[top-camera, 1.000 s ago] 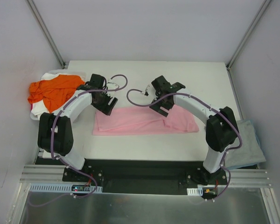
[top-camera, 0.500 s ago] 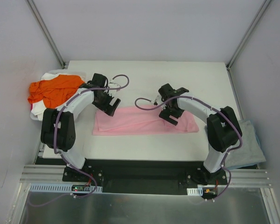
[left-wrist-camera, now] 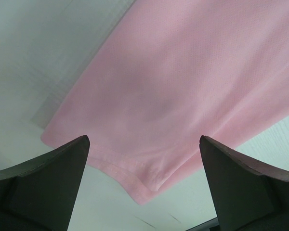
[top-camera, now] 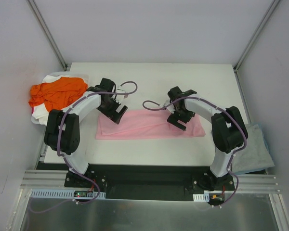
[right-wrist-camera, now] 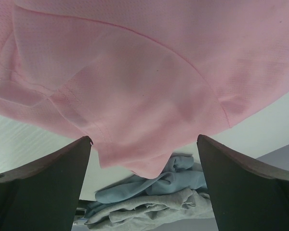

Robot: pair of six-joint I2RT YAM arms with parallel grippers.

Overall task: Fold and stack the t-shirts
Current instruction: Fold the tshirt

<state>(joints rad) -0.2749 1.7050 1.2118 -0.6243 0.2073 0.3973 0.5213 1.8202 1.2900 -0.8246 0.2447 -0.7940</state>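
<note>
Overhead view of a white table [top-camera: 149, 77] with a light pink cotton t-shirt [top-camera: 144, 126] lying flat across its middle, folded into a long band that runs left to right. The left gripper [top-camera: 114, 111] is poised over the band's far left corner and the right gripper [top-camera: 179, 119] over its right portion. Both sets of jaws stand wide apart with nothing clamped between them. Whether the fingertips touch the cloth cannot be told. In the left wrist view, the left gripper [left-wrist-camera: 143, 139] frames the hemmed corner of the light pink cotton t-shirt [left-wrist-camera: 183, 86], with bare table on either side of it. In the right wrist view, the right gripper [right-wrist-camera: 143, 139] frames the overlapping layers and seams of the same garment [right-wrist-camera: 149, 86], and a crumpled grey-blue t-shirt [right-wrist-camera: 154, 195] shows beyond its edge. From above, that grey-blue t-shirt [top-camera: 255, 150] lies at the table's near right corner, partly behind the right arm. A bunched orange t-shirt [top-camera: 55, 92] rests on a white t-shirt [top-camera: 50, 77] at the table's left edge, well apart from the pink band.
</note>
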